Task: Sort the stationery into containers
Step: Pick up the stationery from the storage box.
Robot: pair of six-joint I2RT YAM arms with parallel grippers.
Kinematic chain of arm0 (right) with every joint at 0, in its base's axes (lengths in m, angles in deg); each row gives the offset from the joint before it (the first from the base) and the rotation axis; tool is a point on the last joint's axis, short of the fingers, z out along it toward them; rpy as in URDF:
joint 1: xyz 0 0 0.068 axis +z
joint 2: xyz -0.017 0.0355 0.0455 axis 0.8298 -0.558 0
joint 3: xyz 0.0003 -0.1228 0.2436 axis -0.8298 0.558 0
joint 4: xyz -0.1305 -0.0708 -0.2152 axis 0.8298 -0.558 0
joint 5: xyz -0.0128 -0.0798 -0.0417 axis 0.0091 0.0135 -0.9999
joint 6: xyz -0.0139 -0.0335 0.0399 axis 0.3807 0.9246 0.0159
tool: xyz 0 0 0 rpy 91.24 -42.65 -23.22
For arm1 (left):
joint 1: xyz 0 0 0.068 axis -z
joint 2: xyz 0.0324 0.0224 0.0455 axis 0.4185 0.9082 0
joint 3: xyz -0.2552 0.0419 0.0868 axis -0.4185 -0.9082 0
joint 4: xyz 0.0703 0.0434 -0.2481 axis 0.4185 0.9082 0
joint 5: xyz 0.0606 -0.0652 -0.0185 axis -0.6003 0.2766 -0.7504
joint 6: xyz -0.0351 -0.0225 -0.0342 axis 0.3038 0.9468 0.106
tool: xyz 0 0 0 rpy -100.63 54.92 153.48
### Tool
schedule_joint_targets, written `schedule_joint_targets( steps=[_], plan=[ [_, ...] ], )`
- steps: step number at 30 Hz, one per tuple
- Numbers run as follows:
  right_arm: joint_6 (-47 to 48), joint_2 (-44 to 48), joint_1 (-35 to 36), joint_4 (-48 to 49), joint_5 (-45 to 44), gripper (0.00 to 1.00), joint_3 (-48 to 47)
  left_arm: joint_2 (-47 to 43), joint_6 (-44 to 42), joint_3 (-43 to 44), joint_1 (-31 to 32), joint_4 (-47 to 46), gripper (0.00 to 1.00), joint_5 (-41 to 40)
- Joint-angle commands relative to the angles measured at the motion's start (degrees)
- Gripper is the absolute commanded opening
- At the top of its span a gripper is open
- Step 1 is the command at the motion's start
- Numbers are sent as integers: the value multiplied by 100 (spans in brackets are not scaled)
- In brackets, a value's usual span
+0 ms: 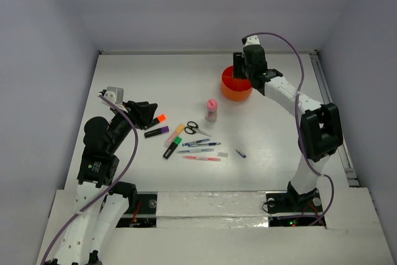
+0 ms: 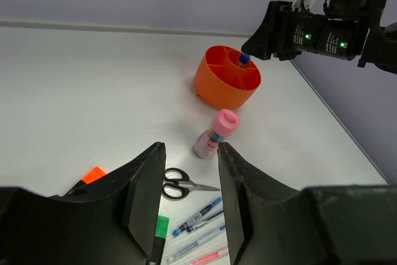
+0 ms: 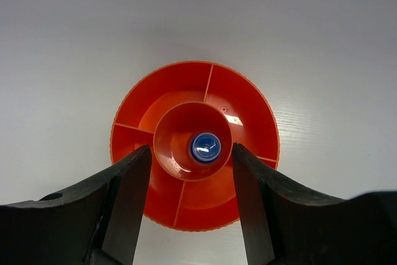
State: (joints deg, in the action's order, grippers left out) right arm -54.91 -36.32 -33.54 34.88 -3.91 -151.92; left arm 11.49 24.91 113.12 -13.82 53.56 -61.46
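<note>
Our right gripper (image 3: pixel 190 148) hangs spread over the bottle (image 2: pixel 244 59) in the tub (image 3: pixel 248 110); pens (image 1: pixel 201 147) lie nearer our left gripper (image 2: pixel 191 145), likewise spread.

We saw what was probably a robotics lab cell: a bare white table (image 1: pixel 155 72) beneath the jaws, plain pale walls (image 1: pixel 205 4) boxing it ahead and beside them, and the cabled left arm (image 1: pixel 99 147) and right arm (image 1: pixel 307 122) bolted behind them.
</note>
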Motion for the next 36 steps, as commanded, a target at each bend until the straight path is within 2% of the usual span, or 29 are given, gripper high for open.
schedule_joint_targets(
  steps=[1, 9, 17, 26, 31, 36],
  plan=[
    [175, -233, -5, -69, -108, 60, -464, 26, -42, 92, 33, -213, 36, 55],
    [237, -532, -5, -210, -196, 54, -702, 35, -42, 110, 33, -213, 36, 46],
    [219, -629, -5, -272, -249, 53, -685, 26, -42, 110, 33, -213, 36, 55],
    [263, -507, -5, -149, -284, 30, -606, 17, -42, 101, 33, -213, 36, 64],
    [395, -357, -5, -26, -284, 26, -588, 9, -42, 101, 33, -213, 36, 55],
    [623, 152, -5, 492, -152, 20, -430, 17, -33, 92, 33, -231, 36, 64]
  ],
)
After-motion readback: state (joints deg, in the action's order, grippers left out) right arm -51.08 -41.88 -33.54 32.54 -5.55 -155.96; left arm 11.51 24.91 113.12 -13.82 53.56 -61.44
